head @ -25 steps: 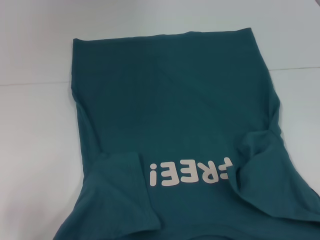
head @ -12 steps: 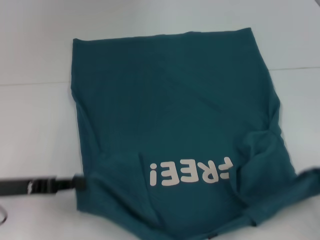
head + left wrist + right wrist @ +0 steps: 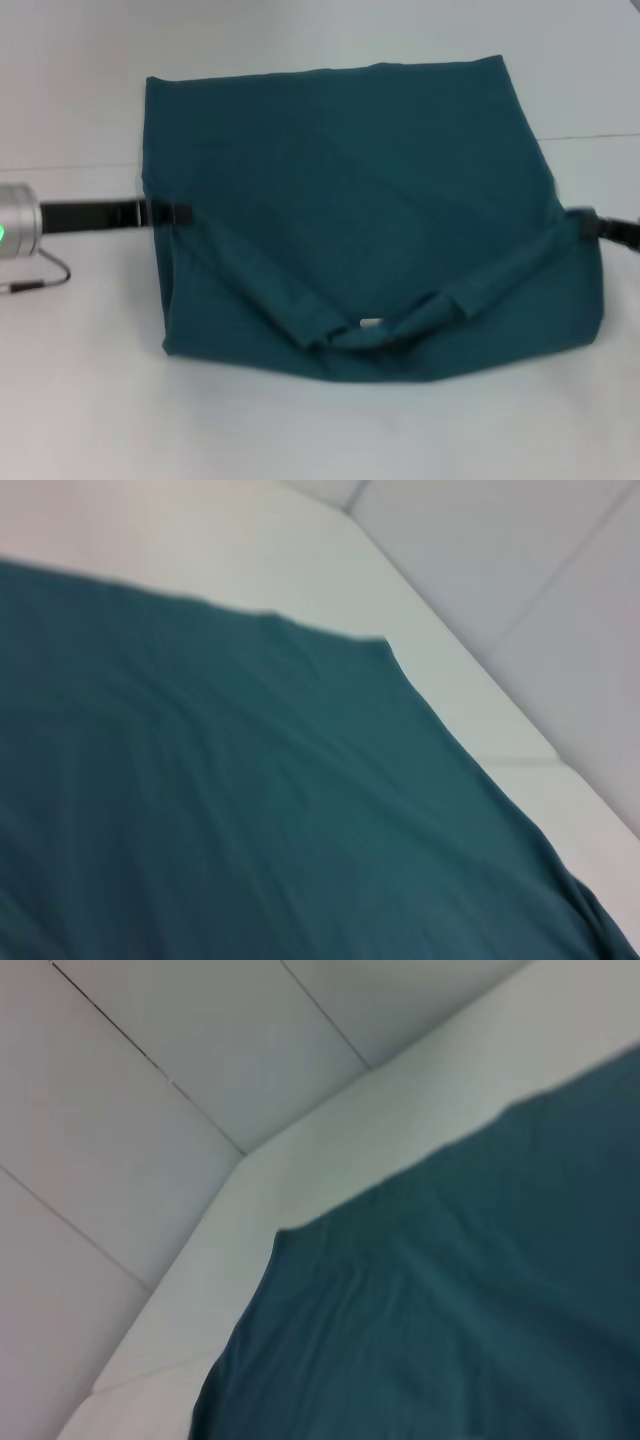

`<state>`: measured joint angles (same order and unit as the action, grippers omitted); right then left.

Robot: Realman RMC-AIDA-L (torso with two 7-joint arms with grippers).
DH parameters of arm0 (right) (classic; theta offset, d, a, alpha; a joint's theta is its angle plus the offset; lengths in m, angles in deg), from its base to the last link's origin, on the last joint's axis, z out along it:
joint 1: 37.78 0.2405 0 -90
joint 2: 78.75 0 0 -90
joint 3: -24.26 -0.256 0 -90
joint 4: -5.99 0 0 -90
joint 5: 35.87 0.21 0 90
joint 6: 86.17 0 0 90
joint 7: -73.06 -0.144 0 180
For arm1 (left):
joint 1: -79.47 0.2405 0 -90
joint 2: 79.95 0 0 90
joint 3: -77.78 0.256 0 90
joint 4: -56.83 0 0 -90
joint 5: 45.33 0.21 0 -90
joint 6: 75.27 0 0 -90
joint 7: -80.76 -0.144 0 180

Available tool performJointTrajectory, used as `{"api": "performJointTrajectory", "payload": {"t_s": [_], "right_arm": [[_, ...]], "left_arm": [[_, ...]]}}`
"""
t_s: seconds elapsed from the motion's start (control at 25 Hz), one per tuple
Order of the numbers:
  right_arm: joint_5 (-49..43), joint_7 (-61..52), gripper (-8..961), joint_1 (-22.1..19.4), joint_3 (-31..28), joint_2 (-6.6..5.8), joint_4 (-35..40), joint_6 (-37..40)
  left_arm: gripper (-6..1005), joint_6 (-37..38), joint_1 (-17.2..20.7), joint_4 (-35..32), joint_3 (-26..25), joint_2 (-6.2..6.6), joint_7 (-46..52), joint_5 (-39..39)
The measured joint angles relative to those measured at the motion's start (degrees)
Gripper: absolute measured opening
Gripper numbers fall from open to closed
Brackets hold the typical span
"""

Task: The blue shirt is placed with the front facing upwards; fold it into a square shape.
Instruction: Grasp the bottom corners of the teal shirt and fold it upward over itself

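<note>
**Colleague:** What has changed in the last second?

**Me:** The near half of the large dark teal-blue cotton T-shirt (image 3: 350, 210) has come up and over. A second ago its off-white "FREE!" print faced me close to the table's near edge; now the print is gone from sight and the collar (image 3: 372, 328) hangs in a shallow curve across the front, with only a small pale patch showing there. I read that as the first lengthwise fold being carried toward the far hem.

**Colleague:** And the arms?

**Me:** My left gripper (image 3: 165, 212) meets the shirt's left edge, my right gripper (image 3: 585, 222) its right edge, each seemingly pinching a shoulder, since the cloth pulls taut between them. The fingers of both are nearly shut on the cloth.

**Colleague:** How does the shirt look?

**Me:** Roughly rectangular, lying mid-table on the white table (image 3: 320, 430), sleeves tucked in. Diagonal creases run from each grip toward the collar. Farther back the cloth lies flat, its far hem (image 3: 330, 70) straight. Both wrist views show only smooth teal fabric against the white surface.
</note>
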<state>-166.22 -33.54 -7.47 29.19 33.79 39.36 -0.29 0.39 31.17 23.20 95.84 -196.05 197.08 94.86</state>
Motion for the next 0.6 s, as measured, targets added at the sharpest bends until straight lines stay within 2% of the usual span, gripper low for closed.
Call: {"api": "performJointTrajectory", "payload": {"t_s": [0.4, 0.6], "right_arm": [[0.1, 1.02, 33, 8.53, 1.85, 1.46, -0.06, -13.39], [0.1, 1.14, 33, 12.0, 4.22, 1.54, -0.58, -19.47]], "left_arm": [[19, -14.47, -3.21, 1.97, 0.21, -0.55, -3.47, -6.53], [19, -19.84, -4.46, 3.88, 0.22, -0.38, -5.39, -9.43]]}}
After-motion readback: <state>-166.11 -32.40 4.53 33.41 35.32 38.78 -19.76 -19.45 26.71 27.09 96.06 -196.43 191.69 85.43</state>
